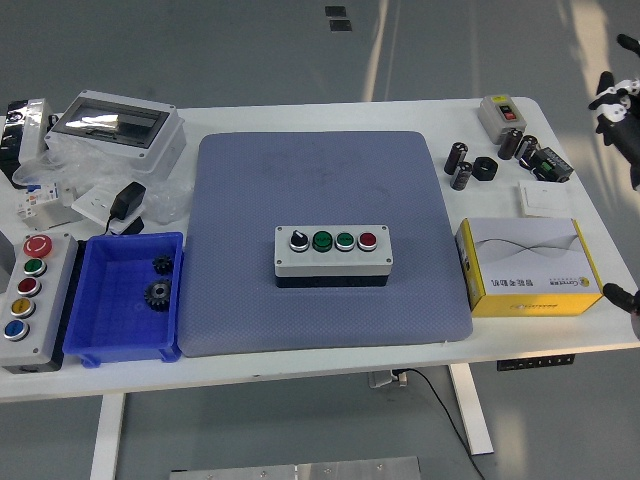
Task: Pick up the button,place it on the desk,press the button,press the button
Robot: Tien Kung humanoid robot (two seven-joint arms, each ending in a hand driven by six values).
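Button box (pixel 333 256) sits at the middle of the frame on the blue-grey mat (pixel 320 180), with nothing touching it. Only a small part of the right hand (pixel 620 95) shows, at the upper right edge of the frame, well apart from the box; whether its fingers are spread or curled cannot be told, and it is not seen holding anything.

On the box's grey top is a row of four controls: a black-and-white rotary knob at the left, two green buttons (the left one looks the larger), and a red button at the right; its base is dark.

At lower left, the blue bin (pixel 100 340) holds two dark gears (pixel 157 292). Left of it lies a longer grey control station (pixel 28 295) with red, green, red, yellow and blue buttons. Right of the mat is a yellow and white carton (pixel 528 268). At upper left stands a grey enclosure (pixel 115 125) with a clear lid.
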